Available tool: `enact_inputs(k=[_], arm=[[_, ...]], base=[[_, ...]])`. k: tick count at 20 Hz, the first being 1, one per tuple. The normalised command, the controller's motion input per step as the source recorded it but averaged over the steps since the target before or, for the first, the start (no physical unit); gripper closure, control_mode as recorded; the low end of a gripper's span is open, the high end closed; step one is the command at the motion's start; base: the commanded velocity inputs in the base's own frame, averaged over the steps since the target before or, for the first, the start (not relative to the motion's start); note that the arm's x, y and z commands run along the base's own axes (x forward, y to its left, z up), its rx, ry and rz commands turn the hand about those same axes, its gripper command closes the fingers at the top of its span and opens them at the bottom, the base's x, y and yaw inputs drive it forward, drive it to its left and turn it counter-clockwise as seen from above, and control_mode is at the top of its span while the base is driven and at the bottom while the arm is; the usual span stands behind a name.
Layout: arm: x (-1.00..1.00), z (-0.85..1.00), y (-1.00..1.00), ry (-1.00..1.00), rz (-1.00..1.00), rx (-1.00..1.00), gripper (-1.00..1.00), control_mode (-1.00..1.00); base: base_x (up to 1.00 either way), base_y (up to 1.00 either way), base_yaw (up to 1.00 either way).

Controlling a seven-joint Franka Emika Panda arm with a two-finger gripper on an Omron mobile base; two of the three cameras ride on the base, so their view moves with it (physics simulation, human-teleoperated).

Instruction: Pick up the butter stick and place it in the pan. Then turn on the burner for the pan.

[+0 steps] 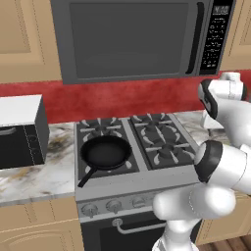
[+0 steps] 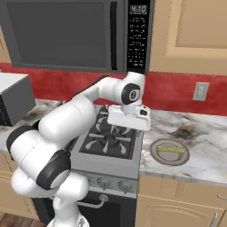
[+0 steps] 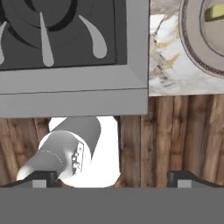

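Note:
The black pan [image 1: 105,152] sits on the stove's front-left burner [image 1: 131,164], with its handle pointing toward the front left. The pale yellow butter stick [image 2: 171,149] lies on a grey round plate [image 2: 158,154] on the marble counter, right of the stove. In the hand view, the butter stick [image 3: 215,12] and the plate [image 3: 190,41] sit in the top right corner. My white hand [image 2: 129,118] hovers above the stove's right front part, left of the plate. My gripper [image 3: 113,180] is open and holds nothing, its fingertips [image 3: 37,179] spread wide.
A microwave [image 1: 132,37] hangs above the stove. A black and white appliance [image 1: 19,131] stands on the left counter. Grey knobs [image 1: 114,206] line the stove front. My own arm hides the pan in the right base view. A wall outlet [image 2: 200,91] is behind the plate.

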Motion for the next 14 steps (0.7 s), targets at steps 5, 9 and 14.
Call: enact_inputs(k=[5, 9, 14], arm=[[0.0, -0.2, -0.42, 0.0, -0.07, 0.0, -1.0, -1.0], [0.0, -0.22, -0.41, 0.0, -0.07, 0.0, -1.0, -1.0], [0.0, -0.22, -0.41, 0.0, -0.07, 0.0, -1.0, -1.0]], base=[[0.0, 0.0, 0.0], [0.0, 0.0, 0.0], [0.0, 0.0, 0.0]])
